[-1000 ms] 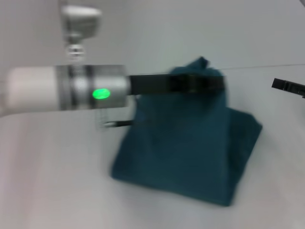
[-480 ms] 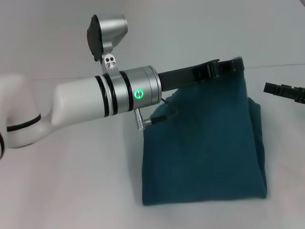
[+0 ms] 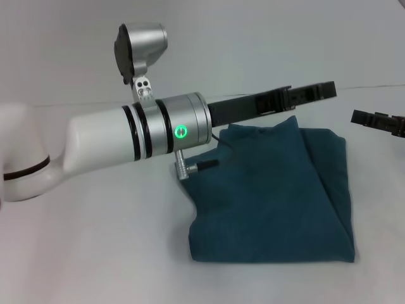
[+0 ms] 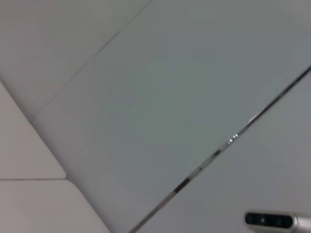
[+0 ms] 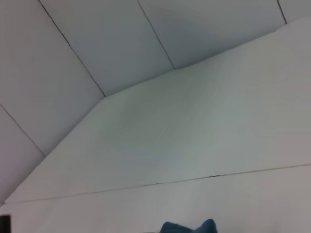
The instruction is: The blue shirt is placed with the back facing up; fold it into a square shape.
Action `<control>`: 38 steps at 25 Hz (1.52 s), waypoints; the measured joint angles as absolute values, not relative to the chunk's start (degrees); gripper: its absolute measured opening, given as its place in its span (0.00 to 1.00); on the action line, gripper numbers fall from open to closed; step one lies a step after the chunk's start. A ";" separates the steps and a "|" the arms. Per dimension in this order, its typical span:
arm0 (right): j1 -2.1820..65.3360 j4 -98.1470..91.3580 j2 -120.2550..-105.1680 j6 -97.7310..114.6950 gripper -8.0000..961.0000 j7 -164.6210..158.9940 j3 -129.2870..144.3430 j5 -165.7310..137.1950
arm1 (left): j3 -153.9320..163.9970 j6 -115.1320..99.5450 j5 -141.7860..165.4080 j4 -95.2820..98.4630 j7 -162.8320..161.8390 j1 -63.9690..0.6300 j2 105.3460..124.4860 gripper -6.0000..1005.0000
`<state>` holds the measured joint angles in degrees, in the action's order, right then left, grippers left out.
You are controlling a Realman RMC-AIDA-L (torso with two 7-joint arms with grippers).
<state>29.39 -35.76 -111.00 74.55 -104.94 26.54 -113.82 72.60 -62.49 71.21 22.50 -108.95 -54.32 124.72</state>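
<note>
On the plain white table (image 3: 95,253) the blue shirt (image 3: 272,196) lies folded near the middle-right, and the left gripper (image 3: 316,92), apparently released high above its far edge, could snag and undo the fold, while the right gripper (image 3: 380,120), whose state cannot be told, waits right.

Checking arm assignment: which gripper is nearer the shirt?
Left. The left gripper hangs high above the shirt at its far edge; the right gripper sits off its right side.

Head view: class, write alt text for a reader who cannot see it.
A folded blue shirt lies roughly square on a white table. The left tool reaches across high above its far edge; the right tool sits apart at the right edge.
</note>
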 joint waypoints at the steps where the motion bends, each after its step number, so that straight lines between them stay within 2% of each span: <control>1: 29.39 -35.75 -110.99 74.19 0.92 -104.94 26.81 -113.82 | 73.42 -62.66 71.14 23.36 -108.93 -53.49 124.72 0.47; 3: 29.44 -35.67 -110.91 73.34 0.92 -105.11 27.63 -114.09 | 75.08 -63.19 71.10 25.58 -108.90 -51.24 124.68 0.52; 13: 32.13 -35.59 -109.73 70.80 0.92 -113.06 29.72 -120.12 | 75.92 -68.26 74.59 33.35 -104.04 -37.71 123.77 0.93; 21: 35.10 -34.13 -109.80 70.25 0.92 -118.71 32.42 -120.58 | 69.63 -72.85 86.32 37.60 -99.81 -31.92 123.50 0.96; 30: 38.87 -29.68 -110.32 62.53 0.92 -122.14 33.48 -121.82 | 65.28 -74.61 88.86 37.23 -95.35 -28.77 123.15 0.96; 38: 41.27 -25.77 -112.11 54.77 0.92 -121.74 35.38 -121.91 | 63.02 -74.86 90.52 36.63 -93.69 -27.35 122.74 0.96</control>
